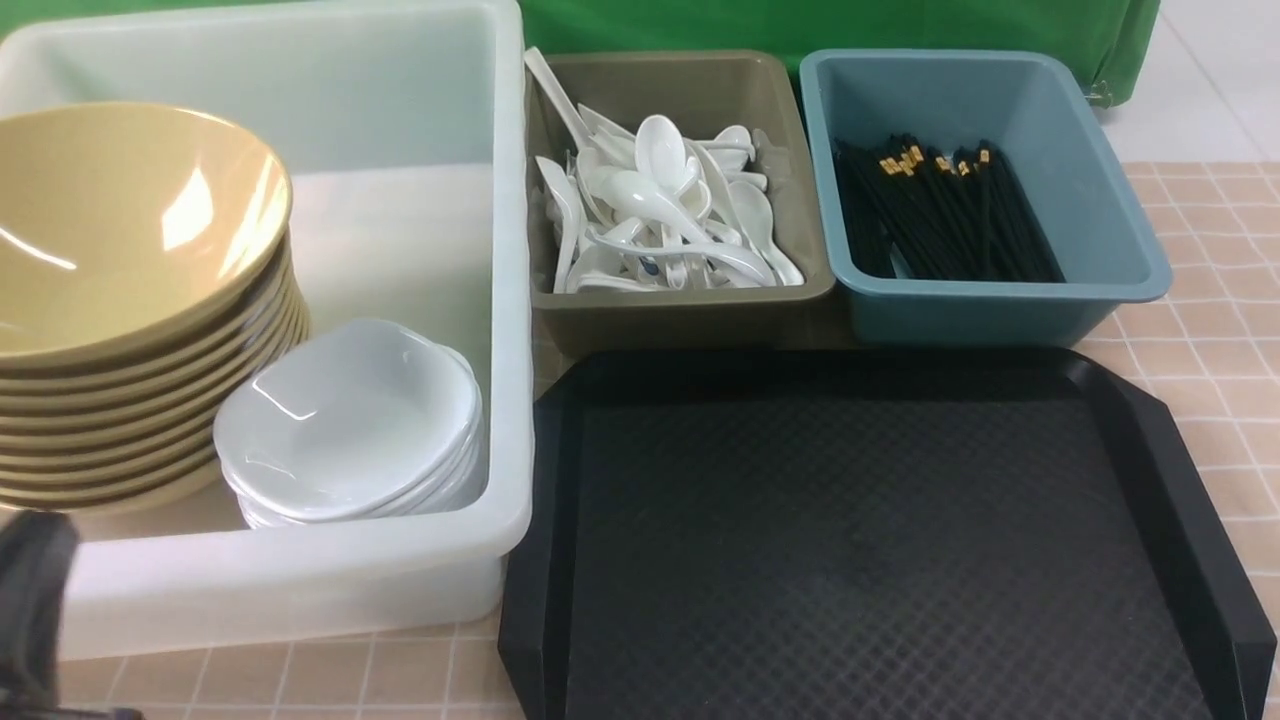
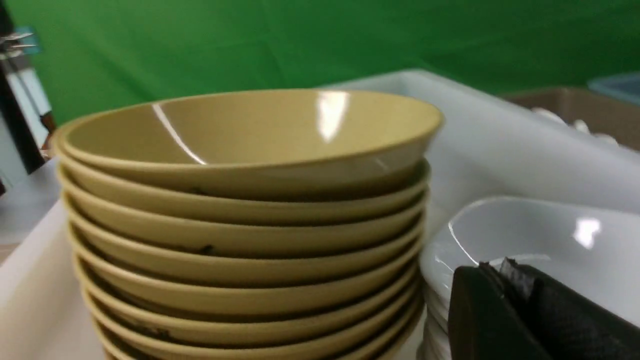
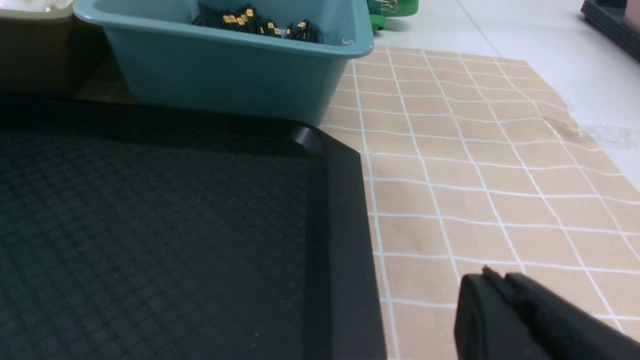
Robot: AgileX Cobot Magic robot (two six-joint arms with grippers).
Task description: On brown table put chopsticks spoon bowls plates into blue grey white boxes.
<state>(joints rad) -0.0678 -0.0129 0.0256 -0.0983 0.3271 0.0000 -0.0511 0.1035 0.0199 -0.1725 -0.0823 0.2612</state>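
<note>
Yellow bowls (image 1: 120,290) sit nested in one tall stack at the left end of the big white tub (image 1: 400,110), and a lower stack of small white plates (image 1: 350,420) sits just beside them, toward the tub's near right corner. To the right of the tub stands the olive-grey bin (image 1: 700,310), heaped with white soup spoons (image 1: 660,200) lying at all angles. Right of that bin is the blue bin (image 1: 1090,200), holding a bundle of black chopsticks (image 1: 940,215) whose gold-banded ends point toward the far wall. All three containers rest on the tiled brown table (image 1: 1210,330). A black textured tray (image 1: 870,540) lies on the table in front of the two smaller bins, touching or nearly touching the tub's right wall.

In the left wrist view, the left gripper (image 2: 505,280) shows as a dark tip beside the stack of bowls and in front of the plates; its jaws are pressed together with nothing between them. In the front view only a blurred dark part of that arm shows at the lower left corner. The right gripper (image 3: 495,285) appears only in its own wrist view, low over bare table to the right of the tray, empty; whether its jaws are together or slightly parted I cannot tell.
</note>
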